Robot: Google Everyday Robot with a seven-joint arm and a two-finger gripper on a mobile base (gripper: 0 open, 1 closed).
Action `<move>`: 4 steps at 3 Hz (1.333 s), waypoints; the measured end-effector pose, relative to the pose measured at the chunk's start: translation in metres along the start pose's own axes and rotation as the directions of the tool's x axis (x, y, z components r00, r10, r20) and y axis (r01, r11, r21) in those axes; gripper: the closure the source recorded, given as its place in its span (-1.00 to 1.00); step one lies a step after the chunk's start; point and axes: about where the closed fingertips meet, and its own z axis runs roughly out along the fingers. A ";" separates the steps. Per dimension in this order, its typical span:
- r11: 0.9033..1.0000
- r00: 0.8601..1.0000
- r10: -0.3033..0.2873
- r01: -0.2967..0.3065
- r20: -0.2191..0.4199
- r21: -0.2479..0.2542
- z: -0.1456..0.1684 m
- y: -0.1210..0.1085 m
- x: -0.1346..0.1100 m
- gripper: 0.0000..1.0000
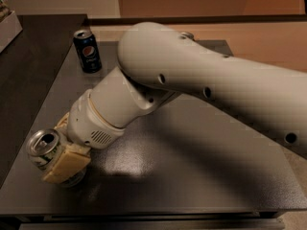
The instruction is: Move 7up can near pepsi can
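Note:
The 7up can [44,146], silver-white with green streaks and a silver top, stands at the front left corner of the grey table [192,176]. My gripper [53,150] reaches in from the right and straddles this can. One tan finger [67,163] presses on its near side, and the other shows behind it on the far side. The can looks held. The pepsi can [87,51], dark blue with a round logo, stands upright at the table's far left, well apart from the gripper.
My thick white arm [201,80] crosses over the middle and right of the table. A darker counter [33,61] runs along the left, with a pale box [7,28] at its far end. The table's front edge lies just below the 7up can.

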 end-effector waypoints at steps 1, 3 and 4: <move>0.997 0.998 0.048 -0.049 0.027 0.066 -0.021 -0.011 -0.007 0.74; 0.957 0.981 0.141 -0.170 0.134 0.235 -0.097 -0.078 -0.022 1.00; 0.935 0.964 0.170 -0.223 0.205 0.275 -0.114 -0.116 -0.032 1.00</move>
